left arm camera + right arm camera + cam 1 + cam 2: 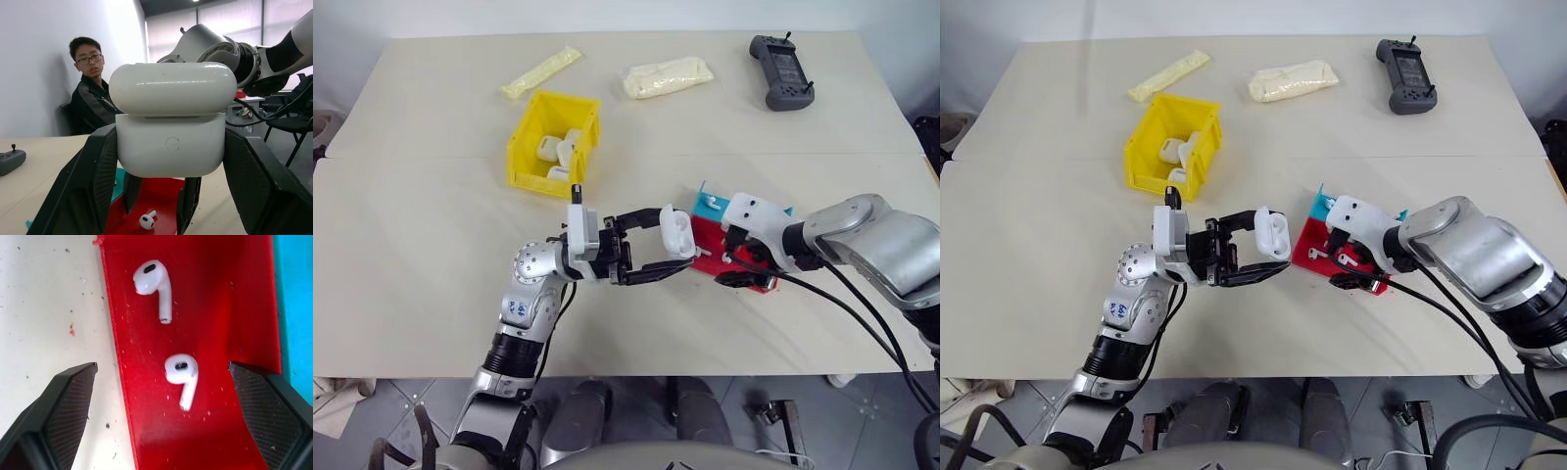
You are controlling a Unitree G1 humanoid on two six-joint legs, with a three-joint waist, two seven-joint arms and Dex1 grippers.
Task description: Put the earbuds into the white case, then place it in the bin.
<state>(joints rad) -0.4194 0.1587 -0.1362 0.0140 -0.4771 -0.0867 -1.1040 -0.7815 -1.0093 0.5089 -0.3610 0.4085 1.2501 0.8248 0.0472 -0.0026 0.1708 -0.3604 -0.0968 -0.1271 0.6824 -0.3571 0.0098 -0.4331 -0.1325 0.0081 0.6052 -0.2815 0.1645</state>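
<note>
A: What lies nearest the lens?

B: The left tool (658,257), its black fingers clamped on the small glossy white rounded plastic case (676,232), lid hinged up, held clear of the pale desk (411,255), presumably so the cavity is presented for loading.

A: And the right tool (161,377)?

B: Fingers spread wide, hanging over the flat red plastic tray (220,308), which holds both tiny glossy white earbuds (182,378), apparently lined up to pick one.

A: Other containers?

B: The bright yellow open-topped plastic bin (530,127), farther back, already contains several similar white cases (558,147).
</note>
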